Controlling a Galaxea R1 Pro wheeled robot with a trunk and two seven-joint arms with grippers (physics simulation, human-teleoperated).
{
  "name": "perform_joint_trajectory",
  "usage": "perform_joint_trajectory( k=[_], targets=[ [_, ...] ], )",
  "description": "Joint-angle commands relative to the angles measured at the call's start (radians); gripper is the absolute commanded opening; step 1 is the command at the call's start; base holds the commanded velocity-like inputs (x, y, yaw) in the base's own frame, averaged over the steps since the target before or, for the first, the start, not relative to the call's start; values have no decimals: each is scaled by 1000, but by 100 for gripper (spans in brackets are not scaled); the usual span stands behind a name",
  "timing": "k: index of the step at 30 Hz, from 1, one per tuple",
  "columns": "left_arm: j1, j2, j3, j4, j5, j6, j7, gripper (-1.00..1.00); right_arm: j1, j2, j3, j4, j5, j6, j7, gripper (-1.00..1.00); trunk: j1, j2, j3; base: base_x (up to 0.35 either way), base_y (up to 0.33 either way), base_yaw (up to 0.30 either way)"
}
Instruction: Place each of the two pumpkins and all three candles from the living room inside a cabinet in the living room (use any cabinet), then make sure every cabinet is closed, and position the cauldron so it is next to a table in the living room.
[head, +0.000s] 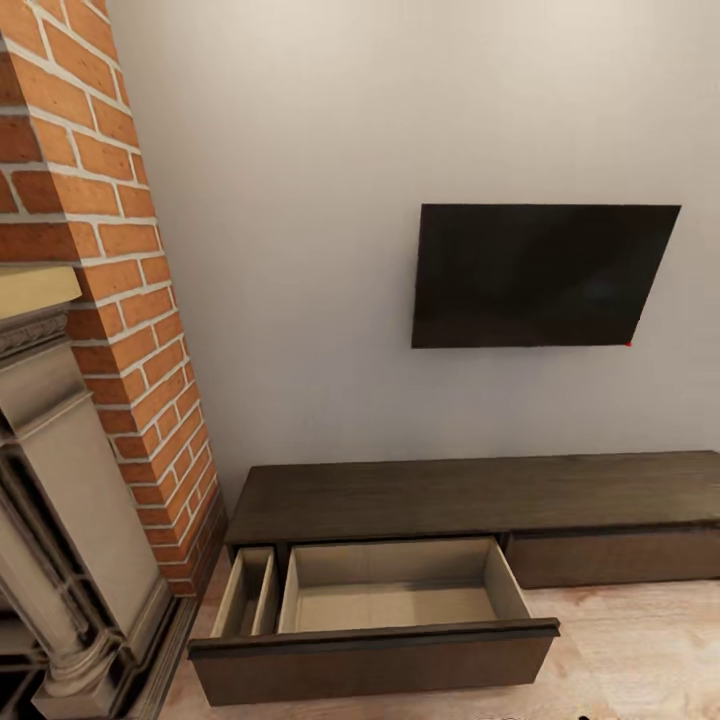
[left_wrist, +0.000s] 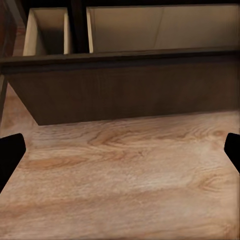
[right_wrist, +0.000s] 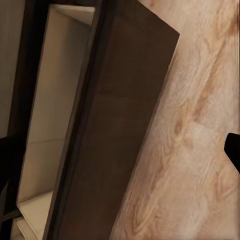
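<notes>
You see a dark brown cabinet (head: 480, 495) with pale beige drawer lining, red-orange brick fireplace (head: 110, 230), black TV (head: 540, 275), light wood-grain floor (left_wrist: 125, 175).

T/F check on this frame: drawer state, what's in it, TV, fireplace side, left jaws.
1. The cabinet's left drawer is pulled open. True.
2. A pumpkin sits in the open drawer. False: what shows of its inside is bare.
3. A black TV hangs on the wall above the cabinet. True.
4. The brick fireplace stands right of the cabinet. False: it is on the left.
5. The left gripper is shut on a candle. False: jaws apart, nothing between.
</notes>
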Motion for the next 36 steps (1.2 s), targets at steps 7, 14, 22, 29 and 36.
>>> perform_joint_trajectory(
  k=[7,14,22,29,36],
  targets=[
    [0,0,2,-1,-2,-2,-5,100,8,0,-4,0,-10,9,3,100,0,-1,7,-9,-1,-222],
    [0,0,2,-1,-2,-2,-5,100,15,0,-4,0,-10,9,2,100,0,-1,15,-1,0,-224],
    [-1,-1,-6,37,4,-4,-3,100,17,0,-4,0,-10,9,2,100,0,-1,24,0,0,-223],
    [-1,0,-11,45,4,-3,-2,100,18,0,-4,0,-10,9,2,100,0,-1,32,0,0,-222],
    [-1,-1,-12,48,2,-3,-2,100,18,0,-4,0,-10,9,2,100,0,-1,40,0,0,-222]
  ],
)
